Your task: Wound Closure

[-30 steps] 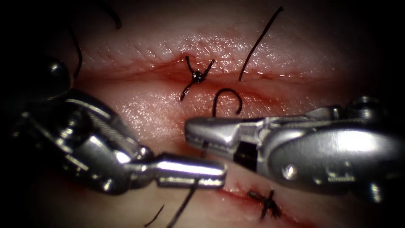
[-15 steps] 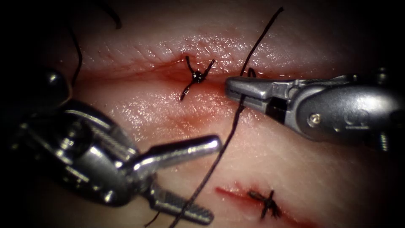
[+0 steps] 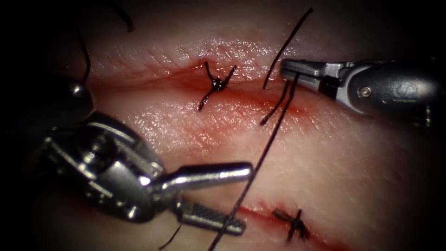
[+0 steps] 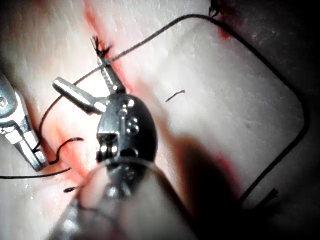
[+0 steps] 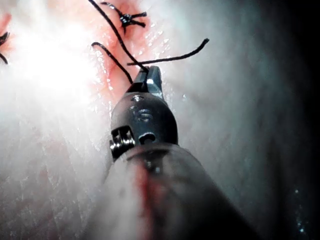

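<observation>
Two tools, two finished knots, one running thread; no needle identifiable.

Nearest: left tool (image 3: pixel 232 197), jaws spread wide and empty, one above and one below where the thread (image 3: pixel 260 160) crosses, apparently placed to receive it rather than hold it. Near knot (image 3: pixel 293 224) sits just beyond, on a red line in the tissue (image 3: pixel 353 176).

Middle: thread runs slack on a diagonal up to the right tool.

Farther: right tool (image 3: pixel 290 69), jaws closed on the thread right of the far knot (image 3: pixel 216 84), over the cut (image 3: pixel 153 79). A short loose end (image 3: pixel 276 104) hangs beside them.
</observation>
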### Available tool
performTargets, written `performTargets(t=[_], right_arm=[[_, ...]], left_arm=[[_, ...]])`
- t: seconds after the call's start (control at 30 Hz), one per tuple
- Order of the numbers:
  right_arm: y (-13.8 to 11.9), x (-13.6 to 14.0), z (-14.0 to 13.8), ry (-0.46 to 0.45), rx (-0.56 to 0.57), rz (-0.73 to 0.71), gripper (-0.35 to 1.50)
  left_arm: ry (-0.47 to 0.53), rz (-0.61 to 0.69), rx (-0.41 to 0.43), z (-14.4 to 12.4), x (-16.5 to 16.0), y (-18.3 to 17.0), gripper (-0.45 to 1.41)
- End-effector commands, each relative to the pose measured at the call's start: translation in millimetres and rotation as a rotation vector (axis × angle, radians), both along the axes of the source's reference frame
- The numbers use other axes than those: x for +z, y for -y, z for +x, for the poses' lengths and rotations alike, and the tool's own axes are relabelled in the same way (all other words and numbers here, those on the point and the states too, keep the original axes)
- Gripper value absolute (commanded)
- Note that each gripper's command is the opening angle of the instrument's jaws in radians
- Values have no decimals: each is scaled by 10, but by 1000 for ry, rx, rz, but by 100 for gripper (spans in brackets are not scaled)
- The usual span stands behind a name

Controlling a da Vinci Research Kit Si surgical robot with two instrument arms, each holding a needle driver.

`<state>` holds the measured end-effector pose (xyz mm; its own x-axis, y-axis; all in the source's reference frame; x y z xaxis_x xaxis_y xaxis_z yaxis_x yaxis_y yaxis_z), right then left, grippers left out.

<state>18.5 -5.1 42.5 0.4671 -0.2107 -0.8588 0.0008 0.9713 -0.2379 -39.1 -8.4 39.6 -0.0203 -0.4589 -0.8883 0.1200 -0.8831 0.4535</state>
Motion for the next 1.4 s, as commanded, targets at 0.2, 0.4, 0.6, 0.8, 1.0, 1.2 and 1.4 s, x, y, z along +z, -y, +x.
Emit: performTargets(t=[0.2,0.4,0.6,0.8,1.0,1.2,1.4], right_arm=[[-12,22,2,-8,38,40,-35],[-17,25,2,-9,52,49,-35],[-20,29,3,-7,60,57,-35],[-21,35,3,-7,68,62,-35],[-20,43,5,-1,65,68,-35],[-20,45,5,-1,63,73,-35],[-18,44,6,-1,62,73,-35]], left_arm=[[14,11,27,-13,14,3,19],[5,28,58,-18,25,10,26],[7,24,108,-28,27,20,39],[11,25,124,-29,18,24,64],[11,23,136,-38,-3,32,72],[9,16,145,-40,-7,33,72],[-21,7,116,-33,-2,25,29]])
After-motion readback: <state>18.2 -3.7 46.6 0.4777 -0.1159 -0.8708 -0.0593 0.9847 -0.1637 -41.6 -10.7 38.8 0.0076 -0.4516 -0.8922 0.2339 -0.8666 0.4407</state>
